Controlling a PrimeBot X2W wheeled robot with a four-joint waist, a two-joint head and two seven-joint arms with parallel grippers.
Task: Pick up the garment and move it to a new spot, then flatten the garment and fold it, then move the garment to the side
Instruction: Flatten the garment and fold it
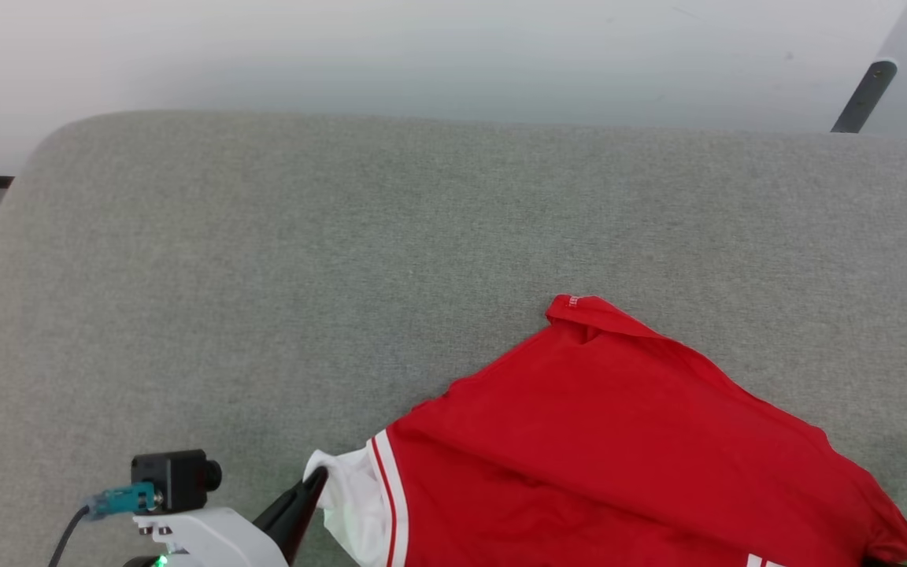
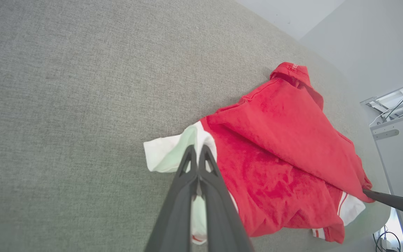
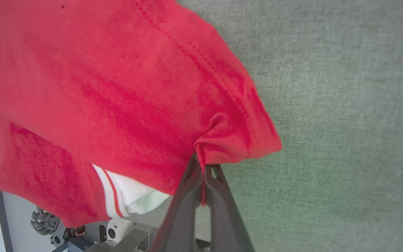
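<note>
**Item inspected:** the garment (image 1: 619, 441), a red T-shirt with white sleeves and red-and-white stripes at the sleeve seams.

**Location:** it lies on the grey fabric surface (image 1: 264, 276), at the lower right of the head view and close to the robot's side of that surface. The far and left parts of the surface are bare. The red body is doubled over on itself, with 1 large flap lying across the lower layer. A small hemmed corner points toward the far side.

**Left gripper (image 2: 198, 150):** clenched. Its 2 dark fingers are pressed together on the white sleeve at the garment's left end. Pale cloth shows in the narrow slit between them. The rest of that sleeve hangs crumpled from the raised fingertips.

**Right gripper (image 3: 201, 159):** clenched. Its fingers pinch a puckered fold of red cloth at the stitched hem corner on the garment's right end. A thin strip of red runs down between them. The second white sleeve lies just beside this grip, under the red layer.

**Other observations:** a small black camera (image 1: 174, 476) with a teal plug sits on the left wrist. A dark bar (image 1: 863, 98) stands beyond the far right corner. Part of the robot's wheeled base (image 3: 42, 222) shows below the surface edge.
</note>
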